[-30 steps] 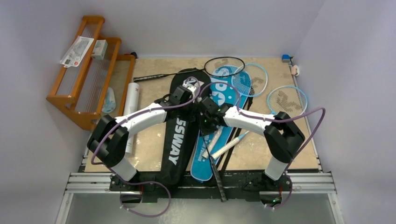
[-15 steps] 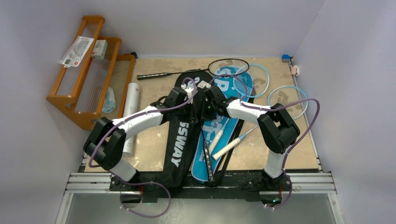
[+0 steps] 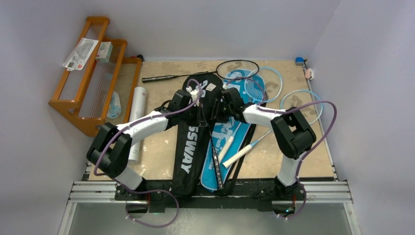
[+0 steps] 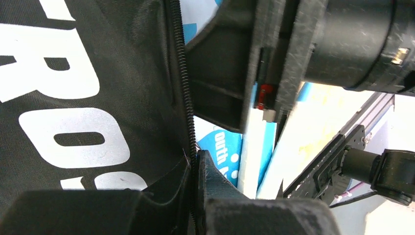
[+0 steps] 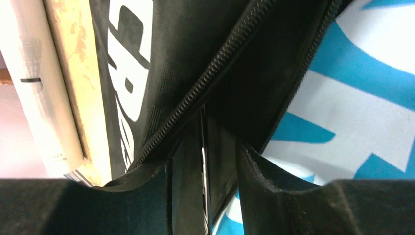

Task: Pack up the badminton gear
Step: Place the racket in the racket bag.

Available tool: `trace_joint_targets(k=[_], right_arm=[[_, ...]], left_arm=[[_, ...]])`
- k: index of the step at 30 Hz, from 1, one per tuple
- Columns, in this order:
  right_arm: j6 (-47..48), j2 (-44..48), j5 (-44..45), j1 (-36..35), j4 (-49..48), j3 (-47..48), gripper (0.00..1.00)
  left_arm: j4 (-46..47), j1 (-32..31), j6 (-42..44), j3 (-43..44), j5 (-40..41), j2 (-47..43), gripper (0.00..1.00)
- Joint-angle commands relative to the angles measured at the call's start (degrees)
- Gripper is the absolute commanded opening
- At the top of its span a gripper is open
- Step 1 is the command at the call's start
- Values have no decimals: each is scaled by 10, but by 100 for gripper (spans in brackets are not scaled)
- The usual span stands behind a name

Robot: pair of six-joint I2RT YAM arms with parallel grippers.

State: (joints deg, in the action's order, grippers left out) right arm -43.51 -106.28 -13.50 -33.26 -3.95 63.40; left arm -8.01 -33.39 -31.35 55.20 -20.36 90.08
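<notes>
The black "CROSSWAY" cover (image 3: 188,147) lies lengthwise mid-table, overlapping the blue cover (image 3: 208,177) to its right. My left gripper (image 3: 199,105) is shut on the black cover's zipper edge (image 4: 188,122) and holds it up. In the left wrist view, the left gripper (image 4: 195,159) pinches that edge. My right gripper (image 3: 219,108) sits just right of it at the cover's mouth. A black racket (image 3: 216,156) runs from there toward me, its head hidden inside the cover. In the right wrist view, the right gripper (image 5: 203,147) is open, the racket's shaft (image 5: 203,176) loose between its fingers.
An orange wooden rack (image 3: 88,83) stands far left, with the white tube (image 3: 138,105) beside it. Another black racket (image 3: 195,76) and two light-blue rackets (image 3: 264,83) (image 3: 301,103) lie at the back right. Their white handles (image 3: 244,152) cross the blue cover. A metal rail (image 3: 323,191) edges the near side.
The right arm has pushed away from me, sliding the black racket deeper into the black cover. Its jaws have since parted from the shaft. The left gripper still holds the zipper edge.
</notes>
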Motion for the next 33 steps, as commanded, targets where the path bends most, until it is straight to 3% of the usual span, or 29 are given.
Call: trace_joint_targets(k=[1,11,19,22,27,30,33], right_arm=[[14,58,-35,0,-28,-36,47],[75,178,-107,-13,33,-160,48],[35,192,-81,-119,35,-211,48],[20,177,-94,-126,17,-212,39],[10,168,-104,-127,-6,-195,10],[2,144,-108,-126,-37,-174,0],[-15,103,-128,-126,-70,-145,0]], left_arm=[[43,5,-16,-12,-25,-8,0],[6,4,12,6,53,-3,0],[-19,5,35,12,98,-4,0],[-16,5,34,8,96,-6,0],[-16,5,34,2,87,-11,0],[-3,5,27,-5,56,-15,0],[24,5,13,-11,-3,-14,0]])
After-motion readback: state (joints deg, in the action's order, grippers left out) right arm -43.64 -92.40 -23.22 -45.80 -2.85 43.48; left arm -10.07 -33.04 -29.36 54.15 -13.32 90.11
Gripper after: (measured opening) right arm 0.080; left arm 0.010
